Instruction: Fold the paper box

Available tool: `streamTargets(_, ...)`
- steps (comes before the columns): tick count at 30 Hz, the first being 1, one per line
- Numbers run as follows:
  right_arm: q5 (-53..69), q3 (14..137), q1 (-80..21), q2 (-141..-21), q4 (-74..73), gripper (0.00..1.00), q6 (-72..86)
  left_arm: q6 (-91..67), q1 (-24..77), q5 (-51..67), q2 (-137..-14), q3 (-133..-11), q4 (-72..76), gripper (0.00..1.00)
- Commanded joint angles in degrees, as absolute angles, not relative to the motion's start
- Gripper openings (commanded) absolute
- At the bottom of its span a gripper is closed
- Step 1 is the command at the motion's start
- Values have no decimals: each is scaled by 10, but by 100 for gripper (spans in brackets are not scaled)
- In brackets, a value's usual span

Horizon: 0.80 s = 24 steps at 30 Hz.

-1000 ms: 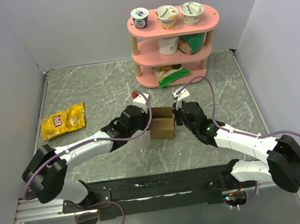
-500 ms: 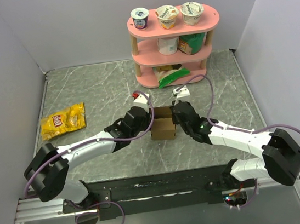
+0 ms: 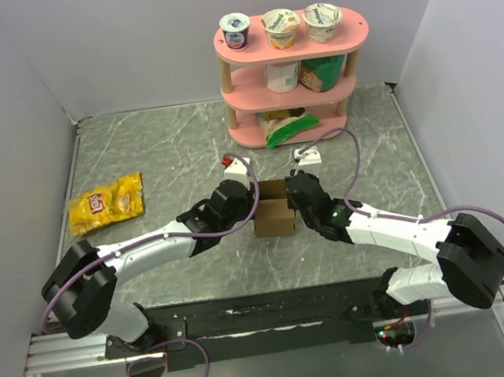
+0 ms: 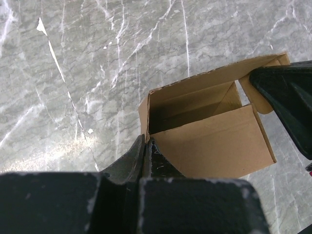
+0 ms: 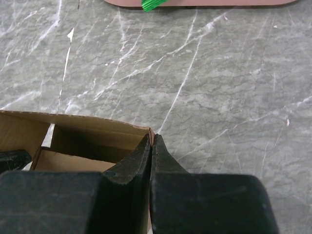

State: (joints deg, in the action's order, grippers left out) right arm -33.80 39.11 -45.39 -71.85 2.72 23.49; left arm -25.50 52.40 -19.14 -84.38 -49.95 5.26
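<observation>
The paper box [image 3: 274, 212] is a small brown cardboard box, open at the top, standing on the grey marble table between my two arms. My left gripper [image 3: 249, 209] is shut on the box's left wall; in the left wrist view [image 4: 146, 142] its fingers pinch the wall's edge, with the box [image 4: 209, 131] beyond. My right gripper [image 3: 295, 194] is shut on the box's right wall; in the right wrist view [image 5: 151, 138] it pinches the corner of the box [image 5: 73, 139]. The right gripper's dark body shows at the right edge of the left wrist view.
A pink three-tier shelf [image 3: 295, 62] with yogurt cups and snack packs stands at the back. A yellow snack bag [image 3: 105, 202] lies at the left. A small red part [image 3: 229, 162] and white parts of my grippers show behind the box.
My right gripper has turned a little, still shut on the box's right wall. The box has shifted slightly. My left gripper has stayed on the left wall.
</observation>
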Motion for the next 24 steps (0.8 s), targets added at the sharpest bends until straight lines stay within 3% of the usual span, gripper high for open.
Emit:
streamTargets(1,-323,418,-474,-741,-13,0,282,-280,539,-170,-846,-508,62,1)
streamTargets(24,-327,485,-477,-762,-83,0,276,-268,575,-253,-860,-526,33,1)
